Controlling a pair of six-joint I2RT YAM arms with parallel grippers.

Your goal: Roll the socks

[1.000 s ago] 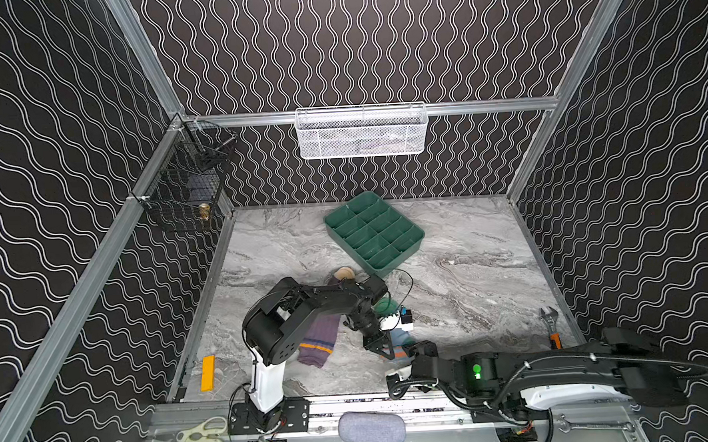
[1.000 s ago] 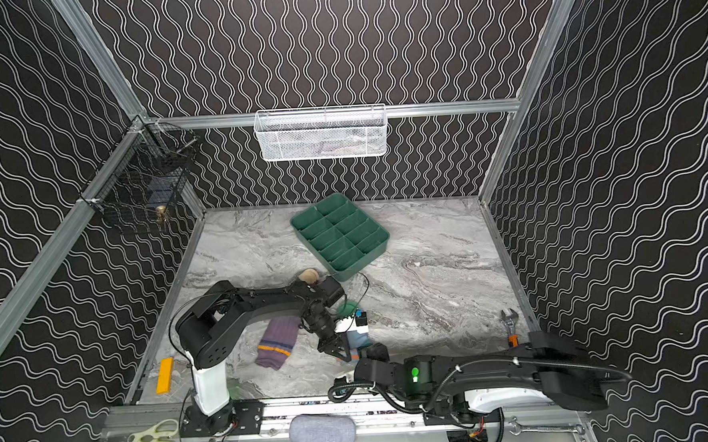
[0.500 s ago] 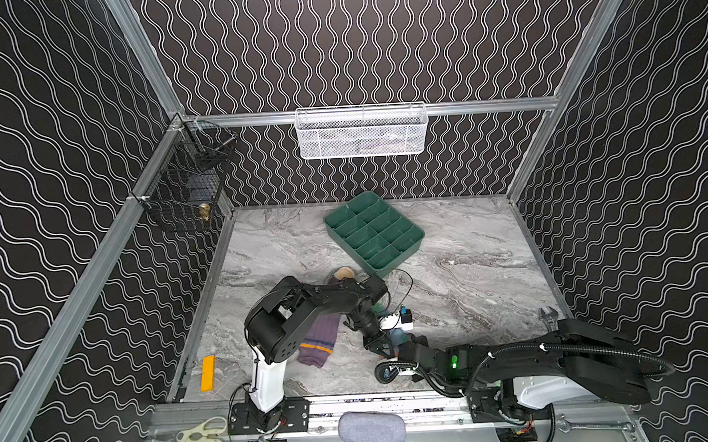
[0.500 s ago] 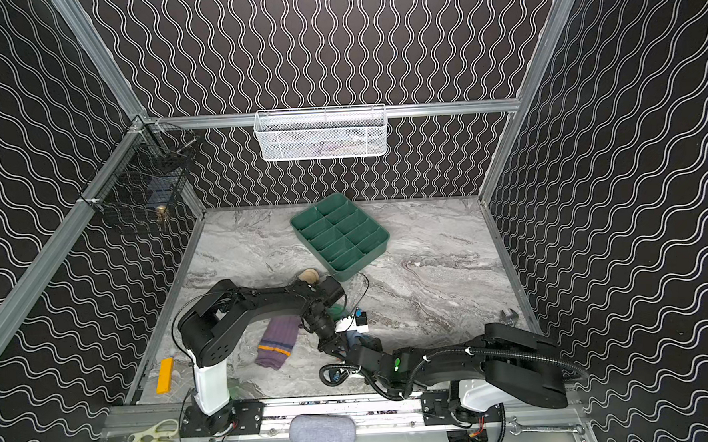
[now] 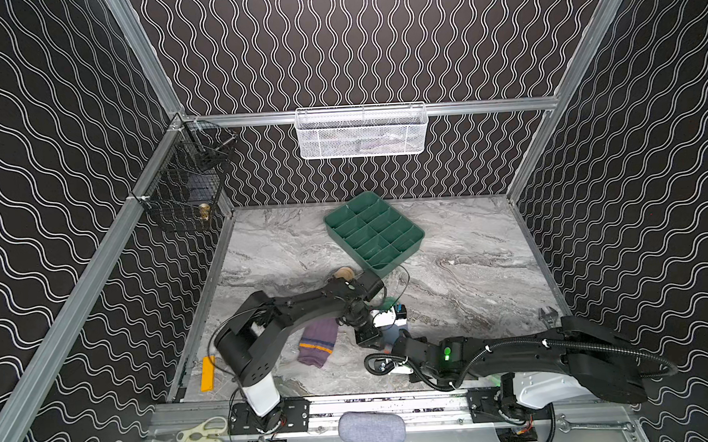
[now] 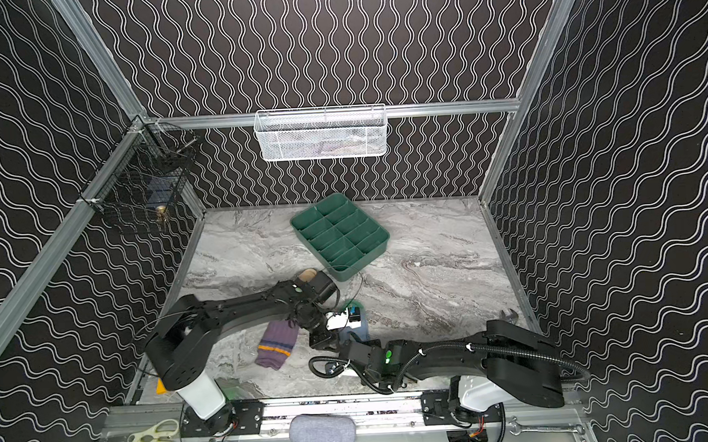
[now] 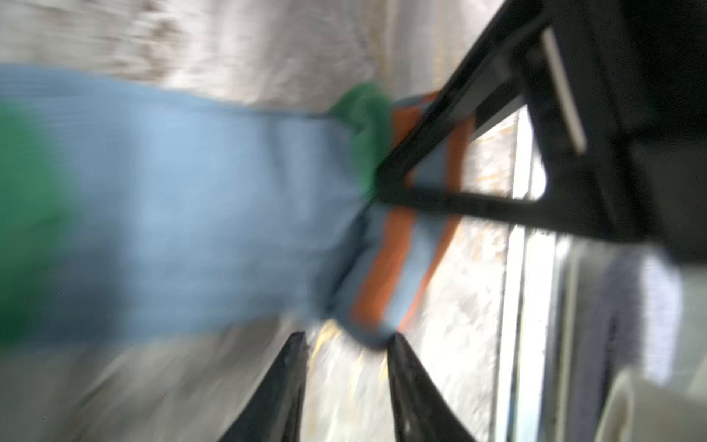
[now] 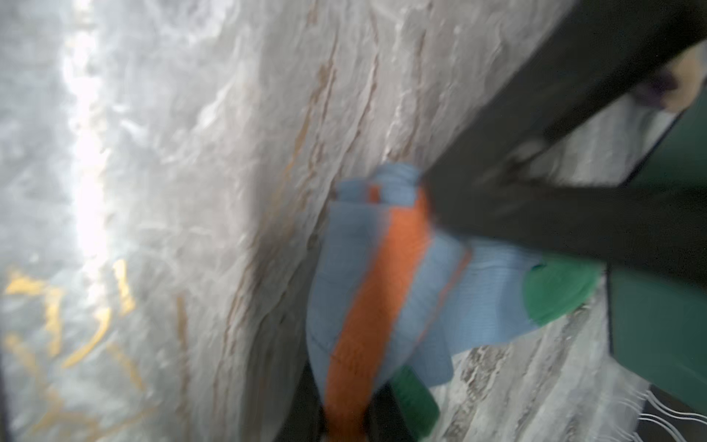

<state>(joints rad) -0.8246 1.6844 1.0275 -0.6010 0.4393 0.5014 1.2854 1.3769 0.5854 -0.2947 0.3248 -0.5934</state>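
Jaws on the right gripper [image 8: 344, 394] are pinched on the orange cuff of the light blue sock [image 7: 214, 199]. That sock lies on the marble table [image 5: 471, 265] near the front middle, cuff end folded back over itself. The left gripper [image 7: 346, 340] sits right at that fold with its jaws spread, only table showing between them. The purple sock [image 5: 317, 344] lies flat just to the left, partly hidden by the left arm, apart from both grippers. Wrist views are pretty blurry tbh.

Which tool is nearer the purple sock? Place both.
Left. The left tool sits just right of the purple sock in a top view; the right tool lies farther right, beyond it.
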